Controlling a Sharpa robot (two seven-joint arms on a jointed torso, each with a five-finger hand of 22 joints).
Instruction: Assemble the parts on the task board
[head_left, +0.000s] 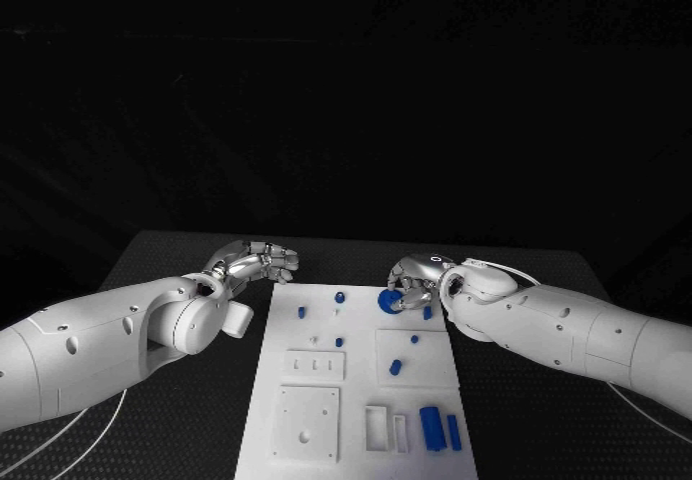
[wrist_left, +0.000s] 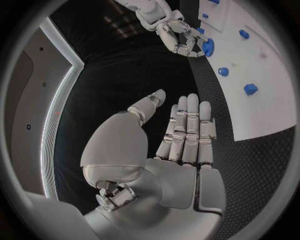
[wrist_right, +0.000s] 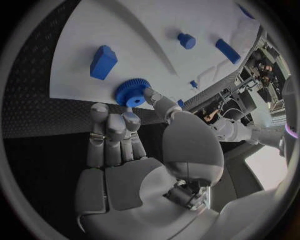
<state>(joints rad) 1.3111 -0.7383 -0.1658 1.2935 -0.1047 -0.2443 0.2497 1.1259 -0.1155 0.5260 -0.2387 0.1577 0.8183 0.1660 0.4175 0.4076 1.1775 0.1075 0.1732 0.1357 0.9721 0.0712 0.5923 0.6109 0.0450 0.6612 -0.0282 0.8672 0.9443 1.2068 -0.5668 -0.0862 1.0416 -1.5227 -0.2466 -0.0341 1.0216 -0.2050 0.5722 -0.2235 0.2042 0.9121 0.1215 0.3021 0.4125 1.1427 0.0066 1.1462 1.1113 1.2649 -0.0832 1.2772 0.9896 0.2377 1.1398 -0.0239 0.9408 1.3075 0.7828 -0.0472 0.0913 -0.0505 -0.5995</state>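
The white task board (head_left: 361, 395) lies lengthwise in the middle of the table. A blue gear (head_left: 389, 300) sits near its far right corner. My right hand (head_left: 420, 279) is at that gear: in the right wrist view the thumb and fingertips (wrist_right: 130, 120) are around the rim of the gear (wrist_right: 131, 93), not yet closed on it, over the board (wrist_right: 125, 30). My left hand (head_left: 260, 264) hovers off the board's far left corner, holding nothing. In the left wrist view the left hand (wrist_left: 184, 135) has straight fingers and the thumb apart, with the right hand (wrist_left: 177, 36) and gear (wrist_left: 207, 47) beyond it.
Several small blue parts stand on the board, among them a peg (head_left: 336, 297), a block (head_left: 395, 367) and a long bar (head_left: 431, 425) near the front. White recessed plates (head_left: 307, 422) lie on both halves of the board. Black table surrounds the board.
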